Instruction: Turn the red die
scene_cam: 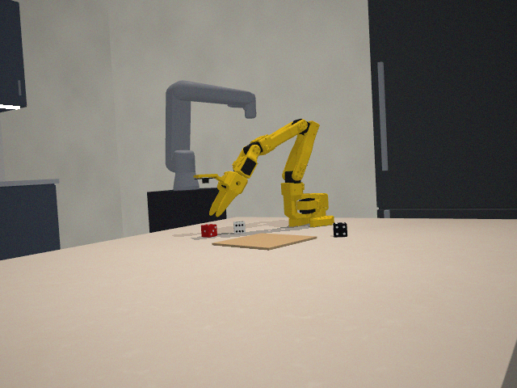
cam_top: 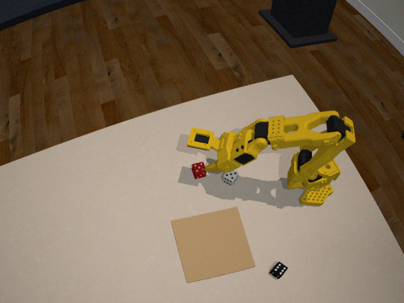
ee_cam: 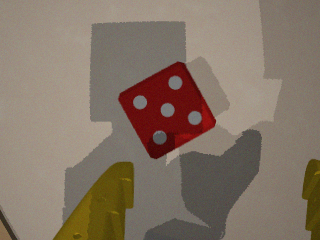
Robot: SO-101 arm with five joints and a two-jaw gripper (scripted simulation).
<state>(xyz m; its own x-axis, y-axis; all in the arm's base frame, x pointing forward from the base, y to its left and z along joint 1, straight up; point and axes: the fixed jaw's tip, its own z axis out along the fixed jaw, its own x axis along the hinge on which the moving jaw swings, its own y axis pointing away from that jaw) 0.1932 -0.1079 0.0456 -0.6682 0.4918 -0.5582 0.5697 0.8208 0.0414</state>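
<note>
Fingers [scene_cam: 220, 204] stand parted with nothing between them, so the gripper [cam_top: 208, 168] [scene_cam: 214, 214] [ee_cam: 217, 164] is holding no die. From above I can make out only one finger clearly, its tip reaching over to the near edge of the red die [cam_top: 199, 170] [scene_cam: 208, 230] [ee_cam: 167, 110]; from the side, both tips hang above the table [cam_top: 98, 208] [scene_cam: 258, 317], higher than that die. The wrist view cuts both fingers off at the bottom, and the one on the right is just a sliver at the edge.

The red die sits on the bare table, off the mat [cam_top: 213, 244] [scene_cam: 265, 241] [ee_cam: 3, 231], with five pips on top. A shadow darkens its lower corner in the wrist view, dulling the pip there. Only a scrap of mat gets into that view, down in the left corner.

Over by the mat's other side, apart from it, the black die [cam_top: 278, 270] [scene_cam: 340, 229] shows six on top, so the two don't match. Near the red one sits the white die [cam_top: 230, 178] [scene_cam: 239, 227], five up, partly in the arm's shadow and out of the wrist view. The mat lies flat.
</note>
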